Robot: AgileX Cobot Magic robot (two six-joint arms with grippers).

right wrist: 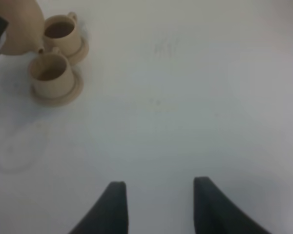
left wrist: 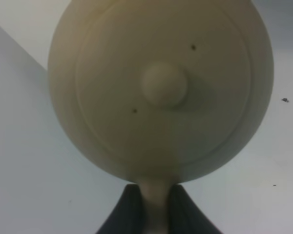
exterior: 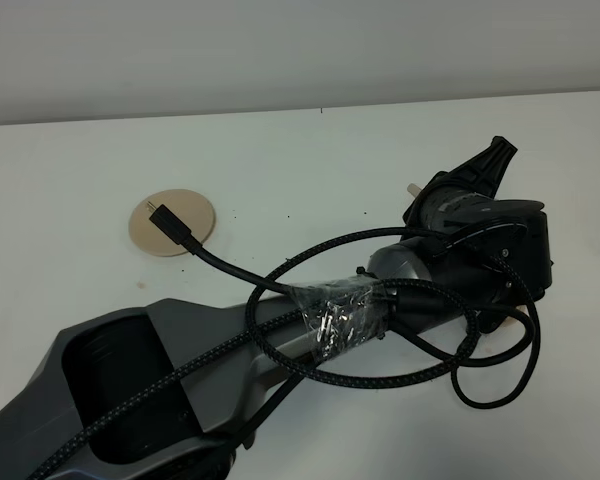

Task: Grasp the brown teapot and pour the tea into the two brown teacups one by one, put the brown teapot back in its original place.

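**Step in hand: pouring (judged from the raised pot with its spout at the cups)**

1. Flat round pale tan saucer disc [exterior: 152,238], far left on the white tabletop [exterior: 280,150]. It has no pot on it. A black braided cable [exterior: 230,268] crosses it in the overhead view. You bring the pot back here, so expect the cable to get in the way.
2. Pale tan matte squat round teapot [left wrist: 161,92], knobbed lid on. The grey left arm [exterior: 180,340] carries it across to the right side, where the wrist hides nearly all of it from above.
3. Two small pale tan teacups, each on its own round tan saucer, just beside one another. One teacup [right wrist: 62,33] looks darker inside. How full the other teacup [right wrist: 51,74] is, you cannot tell. The short spout [right wrist: 40,49] sits by the rim of that second one.
   - Tip slowly and keep the spout over one mouth only.
   - Level the pot before shifting across.
   - Nothing pins the lid, so avoid a steep tilt.

**Jaws**

4. Left gripper [left wrist: 156,209]: its dark fingers are clamped fully on the pot's loop handle [left wrist: 156,192], one on each side.
5. Right gripper [right wrist: 156,204]: its fingers stand apart with nothing between them. It hangs over bare table, well apart from the cups.
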